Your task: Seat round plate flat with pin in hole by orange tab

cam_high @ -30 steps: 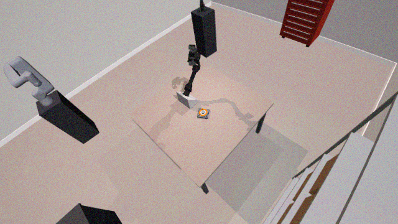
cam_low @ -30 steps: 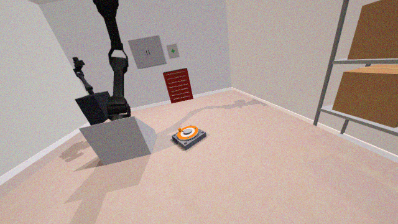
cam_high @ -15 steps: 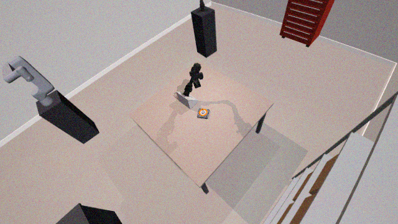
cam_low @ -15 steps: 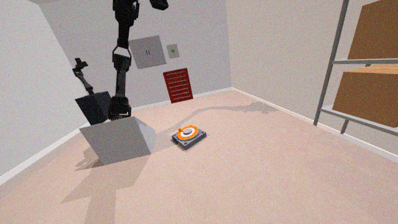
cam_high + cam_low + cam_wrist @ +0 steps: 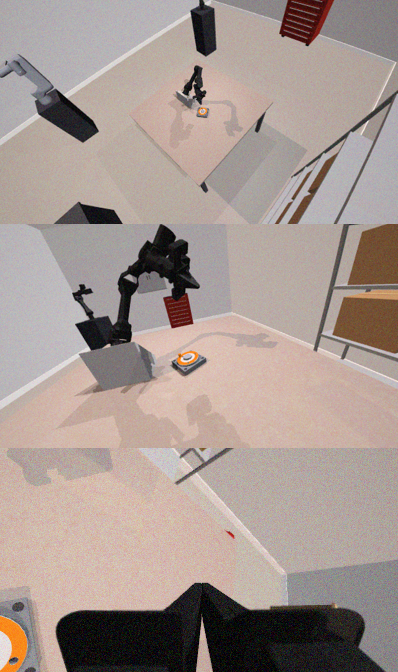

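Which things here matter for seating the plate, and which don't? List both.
Part of the job:
- round orange plate with a small orange tab
- square grey base
- light grey centre post
- black robot hand, shut on nothing, high above the plate

Just lying about:
- red drawer cabinet
- metal shelf rack with brown cardboard boxes
- grey robot pedestal block
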Robot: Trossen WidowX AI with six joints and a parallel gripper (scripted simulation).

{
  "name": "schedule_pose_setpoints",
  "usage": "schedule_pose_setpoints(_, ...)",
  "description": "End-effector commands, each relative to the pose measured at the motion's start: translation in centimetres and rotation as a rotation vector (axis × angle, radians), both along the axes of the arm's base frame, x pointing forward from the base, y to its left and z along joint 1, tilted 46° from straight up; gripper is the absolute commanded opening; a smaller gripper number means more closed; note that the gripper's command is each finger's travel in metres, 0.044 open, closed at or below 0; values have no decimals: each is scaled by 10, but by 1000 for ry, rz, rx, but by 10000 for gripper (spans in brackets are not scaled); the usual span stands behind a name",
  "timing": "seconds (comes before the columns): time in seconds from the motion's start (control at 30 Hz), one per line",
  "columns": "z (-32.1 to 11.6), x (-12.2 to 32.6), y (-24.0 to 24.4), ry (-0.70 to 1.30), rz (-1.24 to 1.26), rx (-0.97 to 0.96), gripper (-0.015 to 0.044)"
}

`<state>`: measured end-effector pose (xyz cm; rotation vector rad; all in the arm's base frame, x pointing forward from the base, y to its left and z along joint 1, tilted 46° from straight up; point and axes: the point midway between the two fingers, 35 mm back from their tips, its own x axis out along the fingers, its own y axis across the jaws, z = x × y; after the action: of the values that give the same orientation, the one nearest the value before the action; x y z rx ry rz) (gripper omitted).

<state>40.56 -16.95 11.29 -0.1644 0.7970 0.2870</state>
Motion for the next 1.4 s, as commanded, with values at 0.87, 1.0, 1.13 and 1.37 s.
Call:
schedule_pose_setpoints(0.87, -118, -153, 209, 874, 131, 599, 0)
schedule_pose_setpoints(1.0, -134, -155, 224, 874, 131, 600, 0)
schedule_pose_setpoints(1.13, -143, -157, 234, 874, 132, 602, 0)
schedule_pose_setpoints(1.37, -141, -157, 236, 874, 132, 602, 0)
